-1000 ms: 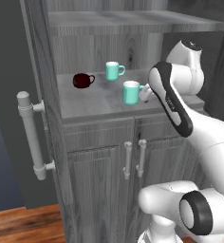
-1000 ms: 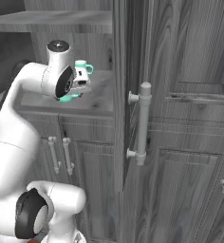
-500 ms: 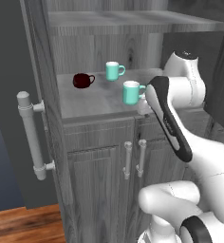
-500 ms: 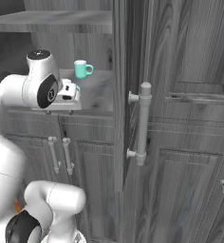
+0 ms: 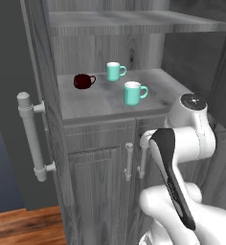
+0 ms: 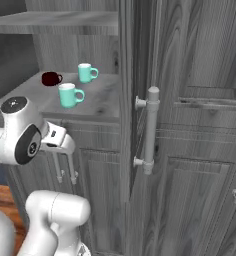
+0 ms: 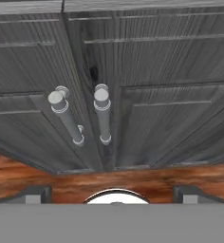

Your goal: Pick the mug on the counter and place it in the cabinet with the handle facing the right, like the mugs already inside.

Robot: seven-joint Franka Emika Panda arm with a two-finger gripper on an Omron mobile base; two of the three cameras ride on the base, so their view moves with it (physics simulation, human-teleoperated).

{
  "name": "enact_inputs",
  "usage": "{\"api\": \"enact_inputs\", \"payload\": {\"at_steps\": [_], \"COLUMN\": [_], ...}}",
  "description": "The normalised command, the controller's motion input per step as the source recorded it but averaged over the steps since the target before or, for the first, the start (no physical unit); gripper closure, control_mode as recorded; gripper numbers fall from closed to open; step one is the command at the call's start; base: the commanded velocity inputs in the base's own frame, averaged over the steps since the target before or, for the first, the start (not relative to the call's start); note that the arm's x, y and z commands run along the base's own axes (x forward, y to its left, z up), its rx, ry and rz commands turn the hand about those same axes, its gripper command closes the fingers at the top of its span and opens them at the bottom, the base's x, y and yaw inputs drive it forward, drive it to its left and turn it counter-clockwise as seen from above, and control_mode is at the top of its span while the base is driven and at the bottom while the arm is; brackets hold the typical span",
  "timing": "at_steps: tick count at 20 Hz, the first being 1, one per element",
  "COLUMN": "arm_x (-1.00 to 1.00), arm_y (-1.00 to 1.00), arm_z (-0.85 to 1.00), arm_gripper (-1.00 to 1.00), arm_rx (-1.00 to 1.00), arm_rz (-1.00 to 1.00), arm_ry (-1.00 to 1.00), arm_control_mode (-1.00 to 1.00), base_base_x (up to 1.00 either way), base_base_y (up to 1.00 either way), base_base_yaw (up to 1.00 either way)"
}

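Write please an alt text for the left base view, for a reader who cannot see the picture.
Three mugs stand on the shelf of a tall grey cabinet: a teal mug in front, a second teal mug behind it and a dark red mug at the left, all with the handle to the right. Below, the white arm is folded low before the closed lower doors.

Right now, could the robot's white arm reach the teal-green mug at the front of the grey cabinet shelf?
Probably yes. The teal-green mug stands near the front edge of the grey cabinet shelf, nothing before it. The open gripper hangs lower, facing the doors, so the arm must rise first.
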Motion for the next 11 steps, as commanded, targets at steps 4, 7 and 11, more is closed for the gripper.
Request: {"api": "enact_inputs", "payload": {"at_steps": [4, 7, 11], "arm_x": [-0.59, -0.58, -0.50], "arm_y": [-0.37, -0.45, -0.32], "arm_z": [-0.29, -0.09, -0.09], "arm_gripper": [-1.00, -1.00, -1.00], "arm_rx": [0.07, 0.07, 0.06], "arm_rz": [-0.06, -0.01, 0.00], "arm_ry": [-0.03, -0.06, -0.02], "arm_control_mode": [-1.00, -1.00, -1.00], "base_base_x": [0.00, 0.00, 0.00], "base_base_y": [0.00, 0.00, 0.00], "base_base_yaw": [0.00, 0.00, 0.00]}}
